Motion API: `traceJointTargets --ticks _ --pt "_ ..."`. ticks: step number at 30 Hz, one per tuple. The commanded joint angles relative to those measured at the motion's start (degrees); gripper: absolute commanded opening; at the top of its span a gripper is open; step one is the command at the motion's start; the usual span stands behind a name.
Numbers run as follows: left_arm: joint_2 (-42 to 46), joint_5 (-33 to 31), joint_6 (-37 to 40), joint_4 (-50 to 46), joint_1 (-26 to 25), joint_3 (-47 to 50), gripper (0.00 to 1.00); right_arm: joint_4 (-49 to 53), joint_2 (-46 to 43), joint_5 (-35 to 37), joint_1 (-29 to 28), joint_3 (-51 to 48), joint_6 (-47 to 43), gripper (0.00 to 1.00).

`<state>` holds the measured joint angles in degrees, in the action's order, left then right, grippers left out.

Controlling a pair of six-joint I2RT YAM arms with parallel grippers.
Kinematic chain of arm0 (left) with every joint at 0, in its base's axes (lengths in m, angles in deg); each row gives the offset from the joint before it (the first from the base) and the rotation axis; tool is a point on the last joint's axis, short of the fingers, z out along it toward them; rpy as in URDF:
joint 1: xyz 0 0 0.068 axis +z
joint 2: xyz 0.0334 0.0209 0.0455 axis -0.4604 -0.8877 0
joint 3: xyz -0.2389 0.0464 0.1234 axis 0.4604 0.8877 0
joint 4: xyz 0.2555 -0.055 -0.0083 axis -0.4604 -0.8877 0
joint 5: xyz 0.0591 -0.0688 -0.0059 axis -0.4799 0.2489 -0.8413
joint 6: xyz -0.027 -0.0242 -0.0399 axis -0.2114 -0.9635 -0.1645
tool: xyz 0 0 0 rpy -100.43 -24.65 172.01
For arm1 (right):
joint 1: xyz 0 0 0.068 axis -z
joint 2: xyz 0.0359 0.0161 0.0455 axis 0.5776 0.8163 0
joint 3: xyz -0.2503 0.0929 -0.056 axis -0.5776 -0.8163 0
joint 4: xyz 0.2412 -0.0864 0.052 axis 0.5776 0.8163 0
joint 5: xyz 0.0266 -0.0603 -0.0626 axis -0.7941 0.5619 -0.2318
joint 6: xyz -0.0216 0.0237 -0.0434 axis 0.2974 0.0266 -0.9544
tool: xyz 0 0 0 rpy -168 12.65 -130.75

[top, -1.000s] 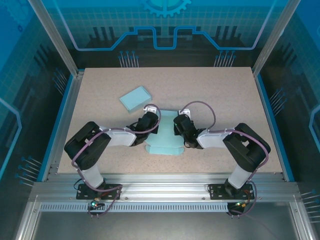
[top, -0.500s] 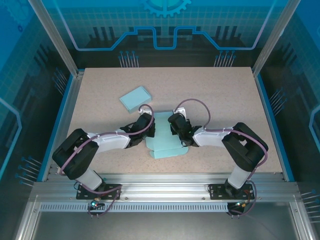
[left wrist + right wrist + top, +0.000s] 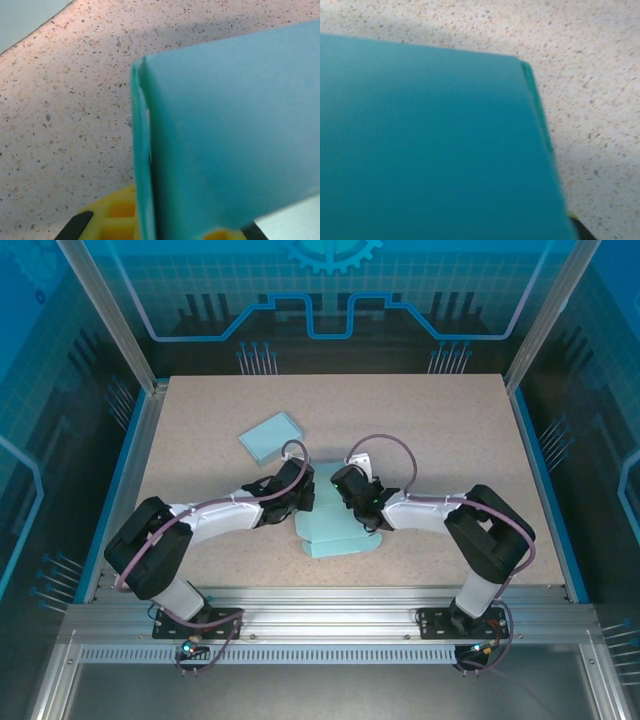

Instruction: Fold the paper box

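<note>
A light-blue, partly folded paper box (image 3: 335, 535) lies on the speckled beige table surface (image 3: 450, 440), about midway between the left and right edges and closer to the near edge than to the far one. Its rounded near flap lies flat towards the arm bases. Both arms reach inward over it from either side. The left gripper (image 3: 303, 492) is at the box's left side, pressed together on a raised panel. In the left wrist view the panel's edge runs down into the yellow finger pad (image 3: 117, 215). The right gripper (image 3: 343, 490) is at the box's right side, just beside the left one, and is closing on a lifted panel. In the right wrist view this panel stands close before the lens. A flat light-blue rectangular box (image 3: 271, 436) lies apart, towards the far-left corner, turned at an angle.
</note>
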<state>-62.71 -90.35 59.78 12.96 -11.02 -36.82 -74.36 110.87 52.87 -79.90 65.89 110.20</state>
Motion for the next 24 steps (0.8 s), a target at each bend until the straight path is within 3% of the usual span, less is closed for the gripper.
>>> traceJointTargets --ticks 1,8,13,18,24 --pt "1.86 2.42 -0.6 -3.64 -0.42 -1.94 0.0 14.98 4.77 13.47 0.27 4.14 3.07 0.09" --pt "2.52 -0.32 -3.58 -2.22 -0.03 -1.73 0.0 42.49 15.01 30.27 -3.81 15.35 23.36 0.05" --pt "2.63 -0.48 -5.12 -0.29 -0.05 -1.47 0.0 48.17 17.85 33.16 -6.85 18.77 28.26 0.02" --pt "3.06 0.86 -5.84 0.9 -0.05 -0.58 0.0 39.48 16.03 29.88 -6.97 16.23 21.72 0.04" --pt "3.38 0.41 -5.54 -0.48 0.06 -0.27 0.0 11.88 6.23 13.33 -5.51 3.86 5.45 0.23"
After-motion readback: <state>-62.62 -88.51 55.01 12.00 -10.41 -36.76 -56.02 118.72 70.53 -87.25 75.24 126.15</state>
